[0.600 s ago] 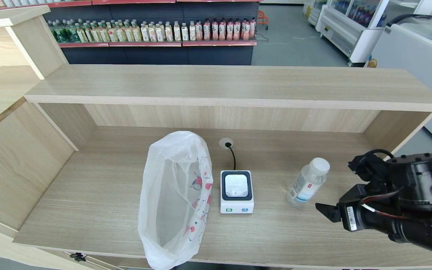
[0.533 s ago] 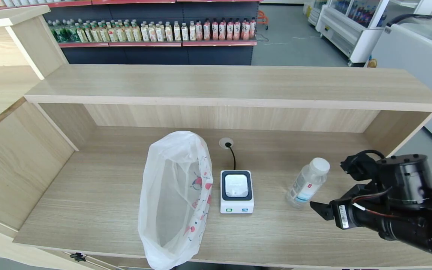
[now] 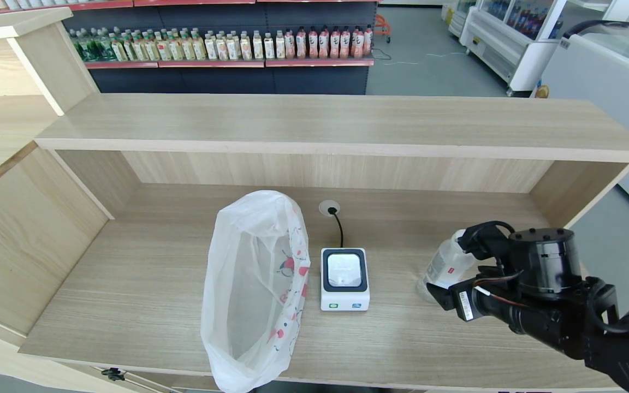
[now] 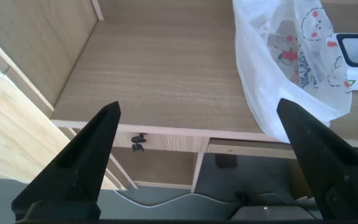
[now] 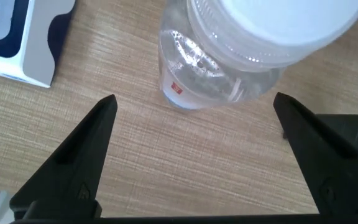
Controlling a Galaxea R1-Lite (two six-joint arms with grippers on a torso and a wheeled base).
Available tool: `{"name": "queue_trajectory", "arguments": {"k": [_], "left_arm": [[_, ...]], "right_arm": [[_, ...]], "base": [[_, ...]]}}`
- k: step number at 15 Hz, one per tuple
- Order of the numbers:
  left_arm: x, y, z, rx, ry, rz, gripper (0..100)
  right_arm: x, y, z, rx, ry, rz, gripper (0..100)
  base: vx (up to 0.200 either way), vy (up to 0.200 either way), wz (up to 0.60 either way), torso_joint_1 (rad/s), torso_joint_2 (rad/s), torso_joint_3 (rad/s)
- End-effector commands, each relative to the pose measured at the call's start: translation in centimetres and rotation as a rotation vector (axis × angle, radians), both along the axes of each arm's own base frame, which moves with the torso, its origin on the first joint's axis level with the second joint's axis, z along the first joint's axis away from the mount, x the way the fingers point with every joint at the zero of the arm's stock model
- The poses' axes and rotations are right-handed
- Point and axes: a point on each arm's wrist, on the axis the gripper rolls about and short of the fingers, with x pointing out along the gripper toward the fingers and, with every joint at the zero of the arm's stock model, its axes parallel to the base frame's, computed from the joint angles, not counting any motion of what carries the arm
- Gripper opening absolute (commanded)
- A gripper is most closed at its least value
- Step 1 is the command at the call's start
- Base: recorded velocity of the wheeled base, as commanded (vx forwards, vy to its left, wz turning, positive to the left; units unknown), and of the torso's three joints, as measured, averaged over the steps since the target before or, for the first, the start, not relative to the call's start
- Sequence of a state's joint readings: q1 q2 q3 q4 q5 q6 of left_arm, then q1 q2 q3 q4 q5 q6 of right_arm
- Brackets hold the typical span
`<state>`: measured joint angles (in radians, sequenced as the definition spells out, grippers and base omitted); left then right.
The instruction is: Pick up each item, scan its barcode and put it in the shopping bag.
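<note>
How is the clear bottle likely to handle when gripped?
The bottle stands upright, tall and narrow, so an off-centre nudge would probably tip it. Its smooth round wall looks slippery and, once down, apt to roll. Its thin-looking plastic may dent.

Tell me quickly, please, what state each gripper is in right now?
Left gripper: open, empty.
Right gripper: open, holding nothing, close to the bottle.

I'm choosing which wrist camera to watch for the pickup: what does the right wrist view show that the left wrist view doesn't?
Right wrist view: the white-capped water bottle, standing just ahead of the open right gripper. Left wrist view: the shopping bag, its mouth open, beyond the open left gripper. Both: the scanner and the wooden counter.
</note>
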<state>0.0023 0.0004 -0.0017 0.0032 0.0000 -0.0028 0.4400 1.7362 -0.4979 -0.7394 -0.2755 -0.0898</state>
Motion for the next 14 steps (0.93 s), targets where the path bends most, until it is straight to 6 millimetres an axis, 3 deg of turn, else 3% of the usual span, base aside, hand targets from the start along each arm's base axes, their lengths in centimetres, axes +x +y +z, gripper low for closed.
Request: {"name": "queue_trajectory", "arguments": {"k": [1, 14], "left_arm": [[0.0, 0.0, 0.0, 0.0, 0.0, 0.001, 100], [0.0, 0.0, 0.0, 0.0, 0.0, 0.001, 100]], "right_arm": [[0.3, 0.2, -0.5, -0.009, 0.004, 0.007, 100], [3.1, 1.8, -2.0, 0.04, -0.097, 0.053, 100]], "base": [[0.0, 0.0, 0.0, 0.0, 0.0, 0.0], [0.0, 0.0, 0.0, 0.0, 0.0, 0.0]]}}
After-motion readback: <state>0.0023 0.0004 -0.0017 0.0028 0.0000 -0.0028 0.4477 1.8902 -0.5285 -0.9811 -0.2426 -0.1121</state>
